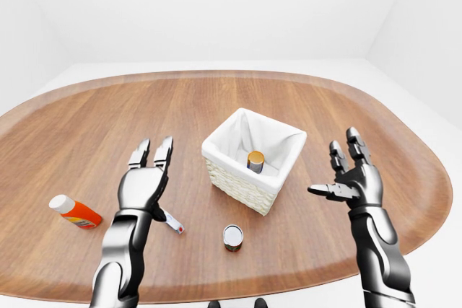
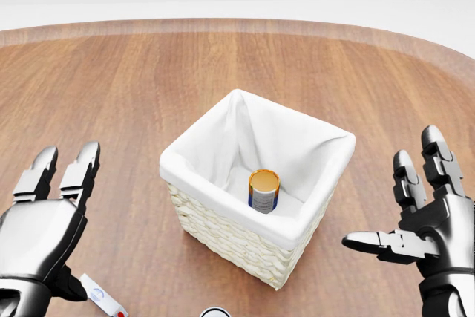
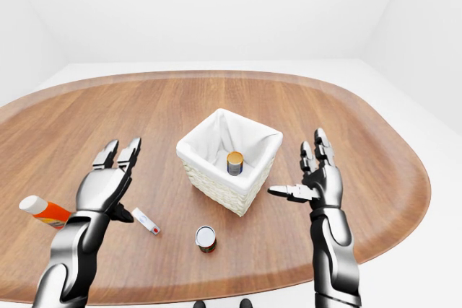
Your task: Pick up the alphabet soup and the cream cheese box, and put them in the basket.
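Observation:
A white-lined wicker basket (image 2: 223,231) stands mid-table. Upright inside it is a can with an orange lid and blue label (image 2: 263,191), seemingly the alphabet soup. The cream cheese box (image 3: 146,221), a thin white pack with a red spot, lies flat on the wood left of the basket, low in the views. My left hand (image 1: 148,178) hovers open just above and left of the box, its back toward the camera, nothing in it. My right hand (image 1: 343,174) is open to the right of the basket, thumb pointing at it, empty.
A second, silver-topped can (image 1: 232,236) stands on the table below the basket. An orange bottle with a white cap (image 1: 74,211) lies at the far left. The oval wooden table's (image 1: 346,106) near edge runs just below my forearms.

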`<state>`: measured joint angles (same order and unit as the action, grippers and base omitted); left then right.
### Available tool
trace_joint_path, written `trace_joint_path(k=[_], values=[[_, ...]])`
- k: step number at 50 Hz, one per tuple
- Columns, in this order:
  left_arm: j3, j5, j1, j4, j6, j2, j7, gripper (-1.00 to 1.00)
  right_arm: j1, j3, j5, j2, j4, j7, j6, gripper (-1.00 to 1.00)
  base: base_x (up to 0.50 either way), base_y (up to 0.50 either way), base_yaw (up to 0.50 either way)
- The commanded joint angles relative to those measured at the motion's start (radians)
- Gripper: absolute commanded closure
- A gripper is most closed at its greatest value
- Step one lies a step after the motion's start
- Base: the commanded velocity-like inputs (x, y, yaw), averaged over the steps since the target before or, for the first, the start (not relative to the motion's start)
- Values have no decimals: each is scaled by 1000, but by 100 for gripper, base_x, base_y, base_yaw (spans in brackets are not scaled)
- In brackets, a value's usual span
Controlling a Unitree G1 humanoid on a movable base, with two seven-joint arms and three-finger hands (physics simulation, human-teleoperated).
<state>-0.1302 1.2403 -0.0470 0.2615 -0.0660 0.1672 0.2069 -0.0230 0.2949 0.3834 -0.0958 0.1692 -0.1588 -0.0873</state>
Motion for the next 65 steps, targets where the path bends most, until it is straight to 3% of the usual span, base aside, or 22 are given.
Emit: trace_joint_path(k=[1,6,16,23,38,47,56,65], values=[[27,86,17,-37,-7,-8,56,-100,14,3,46,-9,-46,-18,0,-100,0,0,0],[31,118,38,-117,29,8,52,-100,11,-3,52,-8,-63,-24,0,-100,0,0,0],[37,125,76,-232,52,36,32,-100,13,17,92,-16,-40,-20,0,-100,0,0,0],[59,129,95,-321,31,48,-8,-100,17,20,108,-20,-46,-19,0,-100,0,0,0],[108,94,182,-582,30,58,-180,-100,12,20,117,-19,-40,-17,0,-100,0,0,0],[147,55,297,-874,31,75,-292,-100,19,33,140,-24,-32,-9,0,-100,0,0,0],[178,18,427,-1130,19,91,-357,-100,12,37,152,-23,-11,-6,0,-100,0,0,0],[208,-15,489,-1271,-4,102,-341,-100,15,41,166,-24,-12,-5,0,-100,0,0,0]])
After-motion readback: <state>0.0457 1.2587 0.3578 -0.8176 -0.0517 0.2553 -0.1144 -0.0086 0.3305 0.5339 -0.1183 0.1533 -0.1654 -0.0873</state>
